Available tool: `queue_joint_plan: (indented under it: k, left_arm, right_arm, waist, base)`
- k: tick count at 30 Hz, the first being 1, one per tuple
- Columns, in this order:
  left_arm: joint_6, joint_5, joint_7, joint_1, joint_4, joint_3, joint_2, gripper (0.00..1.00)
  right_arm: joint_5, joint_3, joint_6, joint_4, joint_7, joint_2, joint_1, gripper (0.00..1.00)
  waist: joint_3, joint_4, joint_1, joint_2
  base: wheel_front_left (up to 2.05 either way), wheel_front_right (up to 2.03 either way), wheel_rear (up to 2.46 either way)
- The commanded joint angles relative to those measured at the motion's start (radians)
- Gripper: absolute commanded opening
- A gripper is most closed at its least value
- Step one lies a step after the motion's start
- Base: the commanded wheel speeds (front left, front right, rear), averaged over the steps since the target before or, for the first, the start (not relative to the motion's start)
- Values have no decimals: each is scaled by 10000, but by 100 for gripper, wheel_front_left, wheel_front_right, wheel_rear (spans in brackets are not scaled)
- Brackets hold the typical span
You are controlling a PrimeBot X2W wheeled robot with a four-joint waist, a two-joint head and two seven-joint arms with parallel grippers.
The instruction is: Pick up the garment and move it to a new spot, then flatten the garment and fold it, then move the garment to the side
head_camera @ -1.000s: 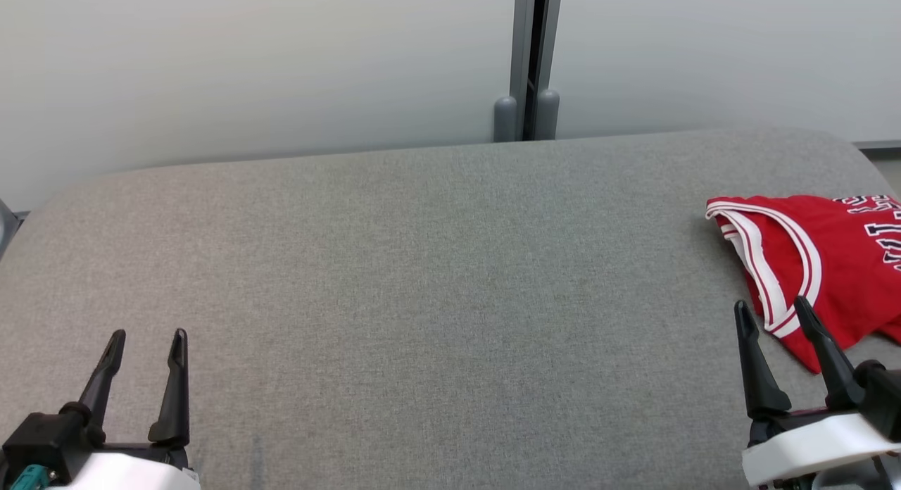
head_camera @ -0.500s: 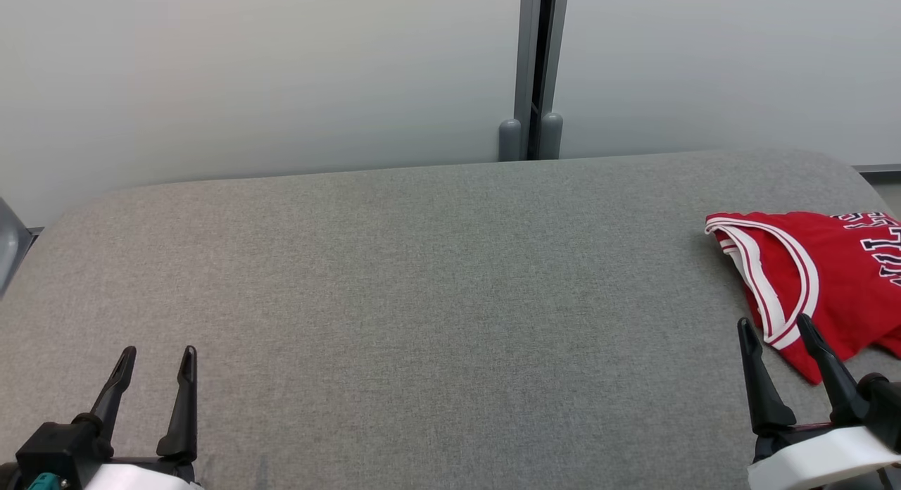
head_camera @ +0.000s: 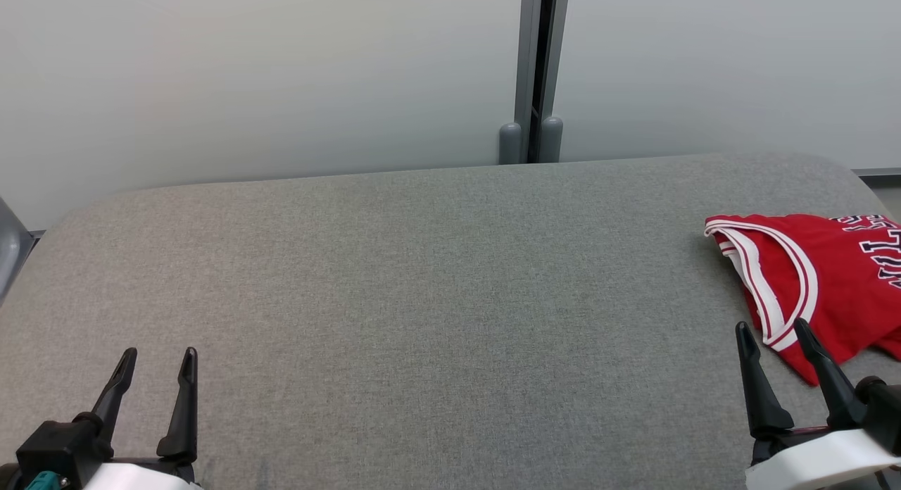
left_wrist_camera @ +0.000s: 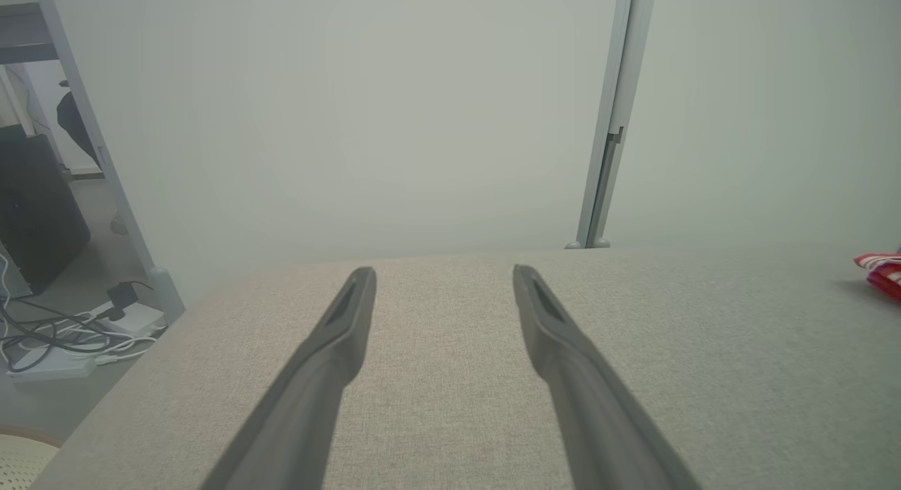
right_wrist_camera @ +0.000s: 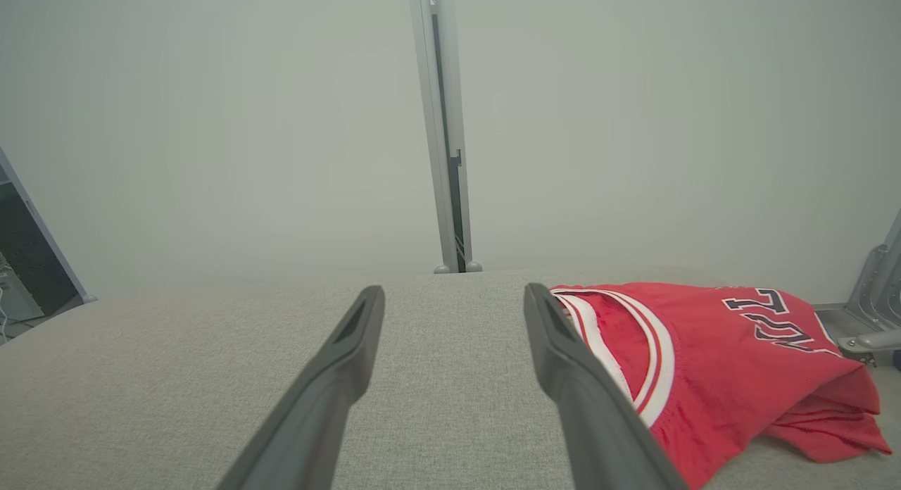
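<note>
The red jersey (head_camera: 830, 279) lies at the right end of the gray cloth-covered table (head_camera: 422, 300), all bunched up and not flat. Part of it runs off the right side of the head view.

It looks soft, thin and light, so it will likely flop and hang down when lifted. The cloth may be a bit slippery too. It will not break. A good place to pinch it is probably the white-striped edge (head_camera: 757, 293), which looks thicker and sits closest to the right gripper (head_camera: 771, 328).

That gripper is near the jersey's close corner, with its two fingers spread apart and nothing between them. The left gripper (head_camera: 160, 354) is at the near left of the table, well away from the jersey, fingers spread apart and holding nothing.

The table top is flat with lots of bare room in the middle. Behind it stands a plain pale wall (head_camera: 281, 74) with a gray post (head_camera: 538, 67). In the left wrist view, some cables (left_wrist_camera: 56, 331) lie on the floor (left_wrist_camera: 91, 222) past the left end.
</note>
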Motion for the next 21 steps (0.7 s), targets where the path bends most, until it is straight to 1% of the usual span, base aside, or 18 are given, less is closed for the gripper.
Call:
queue_joint_plan:
  k: [1, 21]
  left_arm:
    - [45, -68, 0, -4, -53, 12, 47, 100]
    - [170, -167, 13, 37, -74, -94, 96, 100]
  right_arm:
    - [21, 3, -3, 17, -48, -11, 49, 100]
    - [82, 1, -3, -2, 52, 52, 113, 100]
  waist:
    - [10, -3, 0, -1]
    - [-48, 42, 0, -1]
  base:
    - [0, 0, 0]
    - [0, 0, 0]
